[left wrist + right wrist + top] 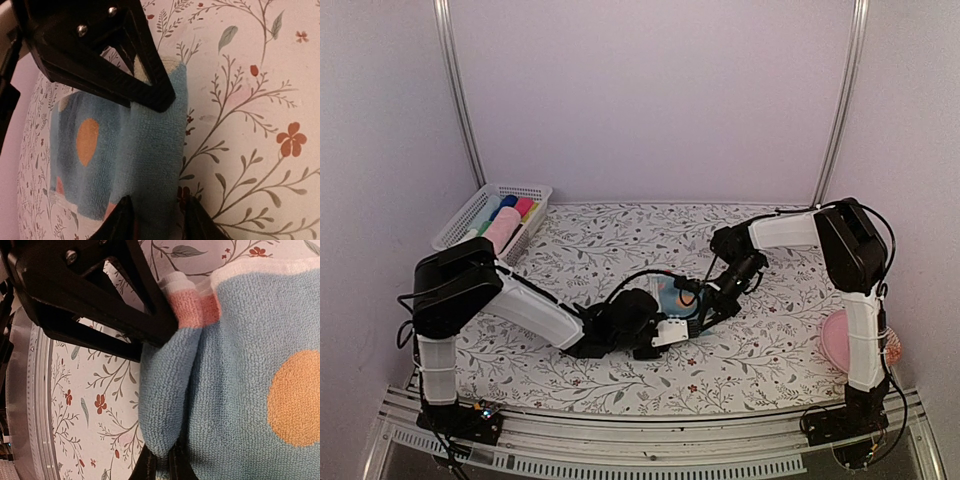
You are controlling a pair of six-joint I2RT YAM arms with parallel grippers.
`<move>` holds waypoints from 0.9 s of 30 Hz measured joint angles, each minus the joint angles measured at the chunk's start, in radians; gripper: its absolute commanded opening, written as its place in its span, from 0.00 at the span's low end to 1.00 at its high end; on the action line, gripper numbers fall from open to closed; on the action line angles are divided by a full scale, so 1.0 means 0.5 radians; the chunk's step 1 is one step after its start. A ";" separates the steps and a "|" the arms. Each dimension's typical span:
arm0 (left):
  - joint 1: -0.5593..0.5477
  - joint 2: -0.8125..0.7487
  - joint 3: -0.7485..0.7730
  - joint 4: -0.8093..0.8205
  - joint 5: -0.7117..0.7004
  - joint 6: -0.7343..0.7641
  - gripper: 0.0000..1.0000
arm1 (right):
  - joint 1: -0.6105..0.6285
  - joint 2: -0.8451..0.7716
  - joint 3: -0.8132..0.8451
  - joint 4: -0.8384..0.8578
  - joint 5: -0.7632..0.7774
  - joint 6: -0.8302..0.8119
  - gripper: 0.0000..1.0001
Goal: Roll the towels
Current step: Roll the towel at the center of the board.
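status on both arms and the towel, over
Left gripper closing on blue towel, at its rolled edge. Right gripper shut on the same roll. Roll only begun, rest of towel flat. Basket back left, not in the way.

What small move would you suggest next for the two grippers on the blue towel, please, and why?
Probably carry the fold over toward the flat part, both arms together: the left gripper is closing and the right gripper is shut on the blue towel at its rolled edge, and most of it lies unrolled.
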 measured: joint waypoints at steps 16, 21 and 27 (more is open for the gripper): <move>0.024 0.067 0.098 -0.053 -0.058 -0.172 0.00 | -0.020 -0.042 -0.022 0.018 0.008 -0.011 0.48; 0.058 0.050 0.159 -0.191 0.050 -0.265 0.00 | -0.069 -0.243 -0.142 0.117 0.052 -0.022 0.58; 0.138 0.050 0.360 -0.547 0.294 -0.416 0.00 | -0.182 -0.629 -0.355 0.332 0.077 -0.076 0.63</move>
